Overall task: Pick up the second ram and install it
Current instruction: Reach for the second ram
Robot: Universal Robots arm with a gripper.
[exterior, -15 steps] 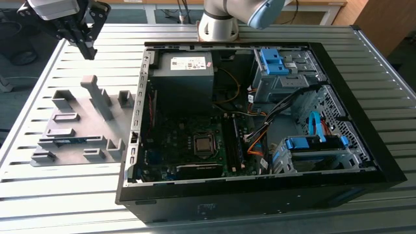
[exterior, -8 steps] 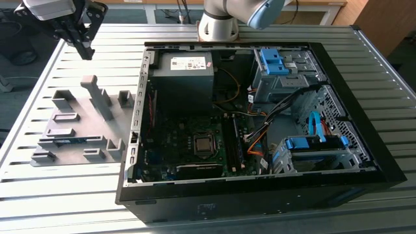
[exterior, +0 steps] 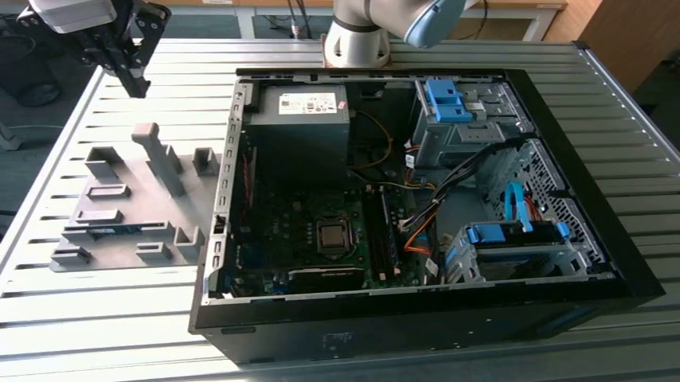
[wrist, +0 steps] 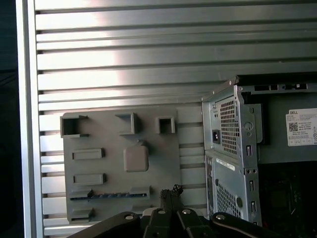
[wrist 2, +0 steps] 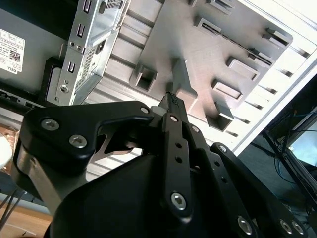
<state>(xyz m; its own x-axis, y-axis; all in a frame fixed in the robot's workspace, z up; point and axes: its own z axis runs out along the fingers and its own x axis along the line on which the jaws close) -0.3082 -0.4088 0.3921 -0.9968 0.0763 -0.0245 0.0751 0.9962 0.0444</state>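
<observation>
You had the gripper point(exterior: 136, 87) in the upper left of the exterior view, raised clear above the slatted metal table point(exterior: 95, 318) and touching nothing. Its fingertips point(wrist: 166, 197) were pressed together with nothing between them, and both wrist views bore this out. The second ram point(exterior: 111, 231) was in the lower left of the exterior view. It stood on its long edge in a slot of the grey fixture plate point(exterior: 133, 211), well apart from the gripper. In the first wrist view it showed as a thin blue strip point(wrist: 106, 195) seated along that slot, with grey blocks at either end. A tall upright post point(exterior: 168, 163) rose from the plate between the gripper's position and the ram. The plate lay flat on the table just beside the open computer case point(exterior: 425, 326), which took up the centre and right of the exterior view with its side panel off. Inside the case the power supply point(exterior: 298, 107) sat toward the top centre of the frame, with the motherboard point(exterior: 308, 239) below it. You could not tell from these views whether the board's memory slots were filled.
</observation>
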